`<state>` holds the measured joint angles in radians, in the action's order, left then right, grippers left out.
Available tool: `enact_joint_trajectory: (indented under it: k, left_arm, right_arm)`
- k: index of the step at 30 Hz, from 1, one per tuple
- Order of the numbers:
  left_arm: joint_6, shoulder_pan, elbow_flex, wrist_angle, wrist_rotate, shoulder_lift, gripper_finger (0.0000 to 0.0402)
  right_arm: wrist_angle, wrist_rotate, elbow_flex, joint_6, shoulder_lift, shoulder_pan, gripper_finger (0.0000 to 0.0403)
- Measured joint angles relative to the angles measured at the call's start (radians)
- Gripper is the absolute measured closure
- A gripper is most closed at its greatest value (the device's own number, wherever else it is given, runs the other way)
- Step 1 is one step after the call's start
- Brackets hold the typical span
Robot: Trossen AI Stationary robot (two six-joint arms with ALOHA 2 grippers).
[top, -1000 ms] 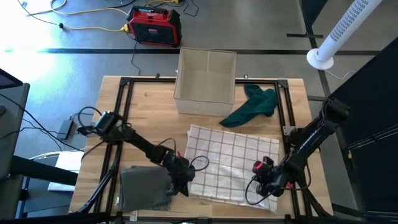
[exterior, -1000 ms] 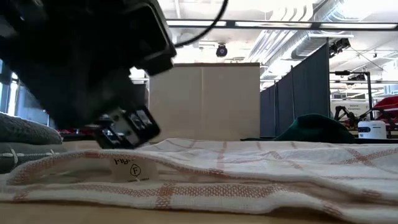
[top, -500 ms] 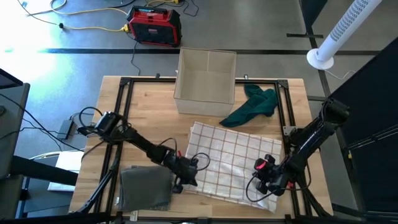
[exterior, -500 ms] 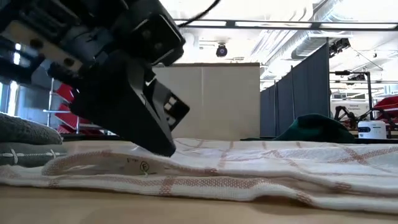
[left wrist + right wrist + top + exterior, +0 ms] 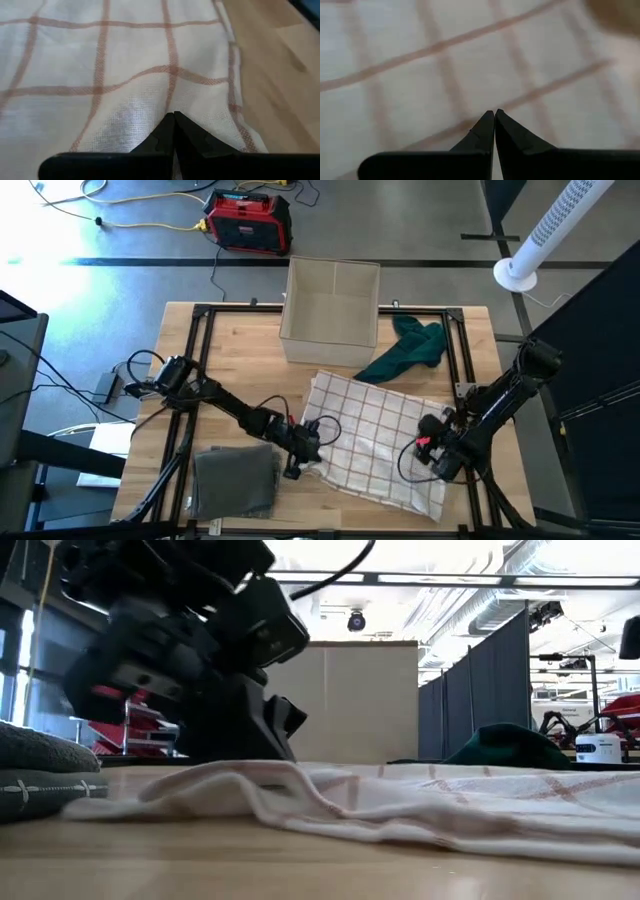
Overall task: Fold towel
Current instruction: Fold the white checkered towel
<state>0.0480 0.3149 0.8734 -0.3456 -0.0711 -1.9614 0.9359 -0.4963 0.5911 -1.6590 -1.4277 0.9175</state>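
The white towel with red checks lies spread on the wooden table, slanted, with its near right corner flat on the wood. My left gripper is shut at the towel's near left edge; it also shows in the low view. My right gripper is shut at the towel's right part. In both wrist views the shut fingertips meet the checked cloth. My left gripper pushes the towel near its left edge with its two shut, empty fingertips, slanting down from the table's left. The cloth rises in a small ridge at the fingers; the rest lies on the table. My right gripper sweeps over the towel's right part with its fingertips shut, coming down from the right. The cloth there lies low on the table; how many layers it holds, if any, I cannot tell.
A folded grey towel lies at the near left, close beside my left gripper. A crumpled green cloth lies at the far right, next to an open cardboard box. A black frame runs round the table top.
My left gripper has gone toward the table's right and a little far, away from the grey towel, dragging the checked towel's left edge with it. My right gripper has gone a little toward the far edge. The towel has slid right and now lies slanted and narrower.
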Motion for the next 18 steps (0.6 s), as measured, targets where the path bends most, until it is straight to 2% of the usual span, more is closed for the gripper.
enact_joint_trajectory:
  k: [4,9,13,18]
  left_arm:
    - [0.004,-0.016,-0.001,0.021,-0.063,0.017,0.0402]
    - [0.045,-0.001,-0.005,0.164,-0.095,0.111,0.0401]
    - [0.062,0.03,-0.002,0.232,-0.1,0.174,0.0401]
    - [0.063,0.06,-0.003,0.239,-0.076,0.161,0.0402]
  right_arm:
    - [0.019,-0.007,-0.001,-0.014,0.016,-0.003,0.0403]
    - [-0.149,-0.043,-0.001,0.033,0.036,0.006,0.0403]
    - [-0.295,-0.053,0.0,0.137,0.018,-0.002,0.0403]
    - [-0.278,-0.074,0.0,0.134,-0.027,-0.018,0.0403]
